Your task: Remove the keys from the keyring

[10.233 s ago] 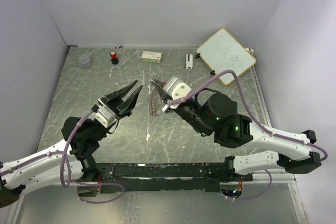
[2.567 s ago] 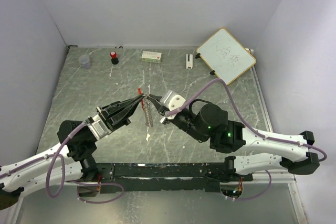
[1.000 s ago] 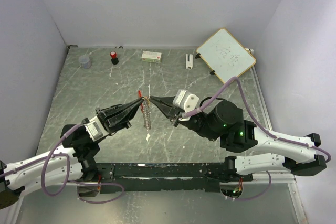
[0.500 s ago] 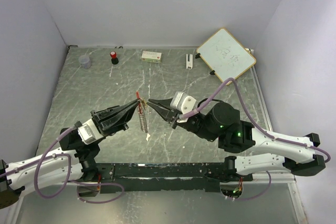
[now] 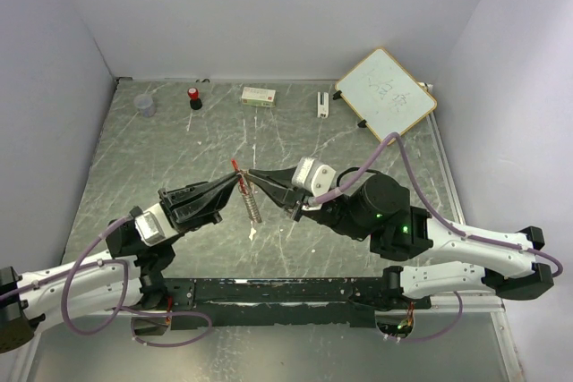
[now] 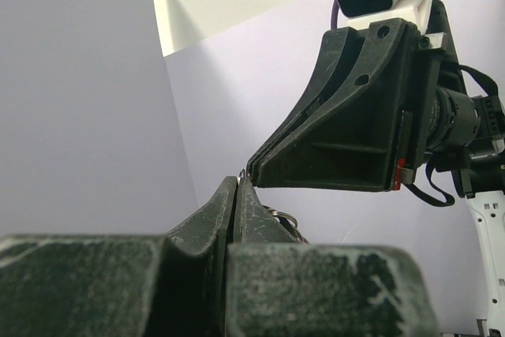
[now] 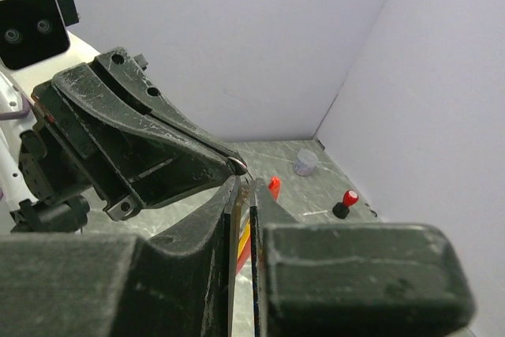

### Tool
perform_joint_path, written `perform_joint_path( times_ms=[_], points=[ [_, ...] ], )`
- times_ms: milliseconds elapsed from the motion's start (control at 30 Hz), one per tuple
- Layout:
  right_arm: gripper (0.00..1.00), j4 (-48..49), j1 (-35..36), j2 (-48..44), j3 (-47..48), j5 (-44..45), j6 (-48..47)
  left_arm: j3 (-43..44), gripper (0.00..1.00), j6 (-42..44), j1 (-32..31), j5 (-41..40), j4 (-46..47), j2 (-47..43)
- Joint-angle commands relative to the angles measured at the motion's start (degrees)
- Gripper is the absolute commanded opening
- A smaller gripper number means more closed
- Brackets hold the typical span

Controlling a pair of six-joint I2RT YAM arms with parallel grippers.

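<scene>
whiteboard (image 5: 386, 94): scribble unreadable | left hand (image 5: 237, 184): grips keyring (image 5: 253, 208) | right hand (image 5: 252, 174): closed

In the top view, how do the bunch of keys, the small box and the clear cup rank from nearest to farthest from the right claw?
Measured from the right claw:
1. The bunch of keys, hanging right at its tips, mid-table.
2. The small box, at the back edge, almost straight beyond the tips.
3. The clear cup, in the back left corner.

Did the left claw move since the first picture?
Yes. The left claw slid away from the white box at the back, toward the near edge, now shut on the keyring.
</scene>
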Motion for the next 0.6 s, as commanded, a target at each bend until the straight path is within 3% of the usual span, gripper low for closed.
perform_joint_path(
  times_ms=[0,567],
  points=[
    [0.09,2.2,0.1,0.5,-0.5,-0.7,0.0,0.0,0.07,-1.2,0.2,2.3,6.2,0.6],
    [0.04,2.9,0.1,1.6,-0.7,-2.0,0.3,0.1,0.07,-2.2,0.2,3.7,11.1,3.5]
  ],
)
